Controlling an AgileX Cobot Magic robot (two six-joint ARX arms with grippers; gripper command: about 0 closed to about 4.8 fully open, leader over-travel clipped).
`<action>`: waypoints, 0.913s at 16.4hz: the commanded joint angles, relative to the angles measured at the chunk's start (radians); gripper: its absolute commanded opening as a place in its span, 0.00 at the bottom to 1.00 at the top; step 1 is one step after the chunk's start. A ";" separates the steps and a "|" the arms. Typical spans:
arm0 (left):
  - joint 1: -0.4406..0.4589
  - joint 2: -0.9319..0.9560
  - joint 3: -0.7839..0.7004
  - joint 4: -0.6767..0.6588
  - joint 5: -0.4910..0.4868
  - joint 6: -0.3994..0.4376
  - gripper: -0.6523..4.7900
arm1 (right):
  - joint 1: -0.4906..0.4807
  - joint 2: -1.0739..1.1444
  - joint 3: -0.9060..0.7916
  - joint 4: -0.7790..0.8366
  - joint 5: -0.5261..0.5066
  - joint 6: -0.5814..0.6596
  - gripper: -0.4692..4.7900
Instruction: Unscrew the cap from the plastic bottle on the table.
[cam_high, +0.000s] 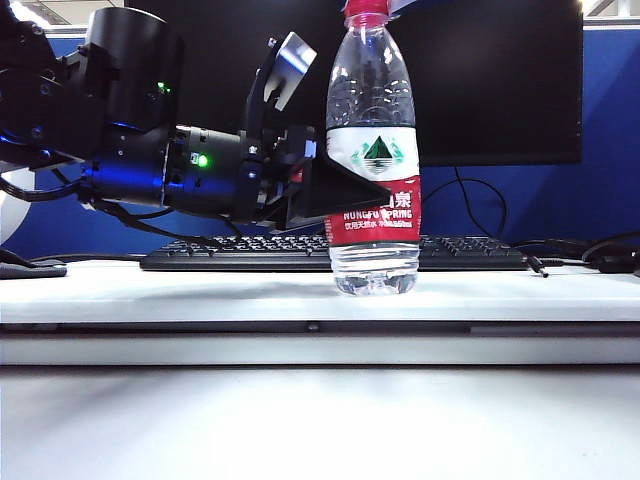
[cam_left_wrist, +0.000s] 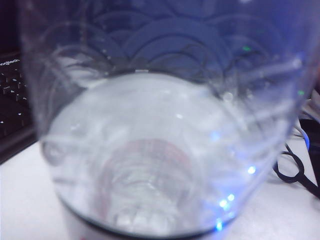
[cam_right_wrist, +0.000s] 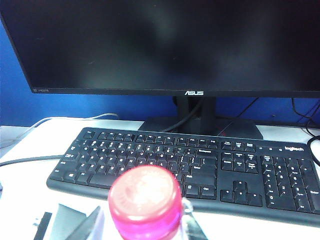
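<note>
The plastic bottle stands upright on the table, at 6 o'clock from the keyboard. The left gripper clamps its label. The right gripper flanks the cap; grip unclear.

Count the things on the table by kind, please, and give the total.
Plastic bottle, with cap on, on the table: 1
Keyboard: 1
Monitor: 1
Total: 3
</note>
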 joint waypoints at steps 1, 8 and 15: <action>-0.001 0.009 -0.006 -0.068 -0.012 0.009 0.11 | -0.013 -0.001 0.003 0.016 -0.020 0.005 0.46; -0.001 0.009 -0.006 -0.067 -0.012 0.009 0.11 | -0.048 0.006 0.004 0.033 -0.064 0.010 0.36; -0.001 0.009 -0.006 -0.068 -0.012 0.012 0.11 | -0.048 0.008 0.005 0.029 -0.114 -0.019 0.34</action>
